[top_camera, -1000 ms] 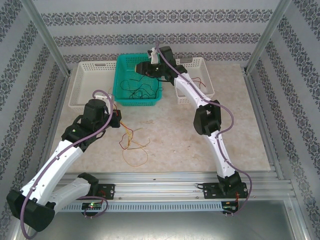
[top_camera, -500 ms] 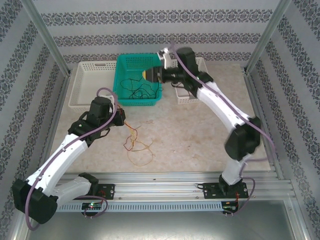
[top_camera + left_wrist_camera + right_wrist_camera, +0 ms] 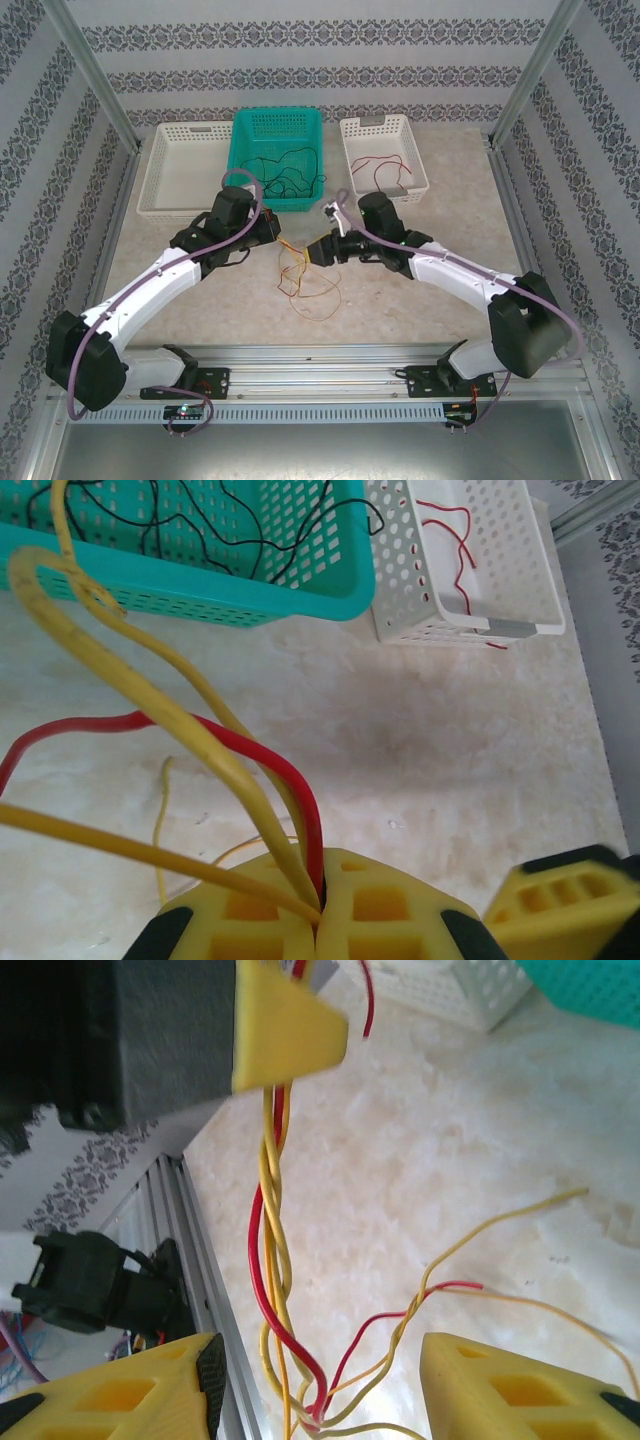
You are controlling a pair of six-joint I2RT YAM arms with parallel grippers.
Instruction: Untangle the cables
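Left end effector clamped tight on red and yellow cables at bench centre. Right end effector at its 3 o'clock, jaws parted, straddling the twisted strands, gripping nothing. Black cables in teal basket at 12 o'clock; red cables in white basket at 1.

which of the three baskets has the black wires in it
The teal basket, the middle of the three. Thin black wires lie tangled on its floor; the white basket to its right holds a red wire instead.
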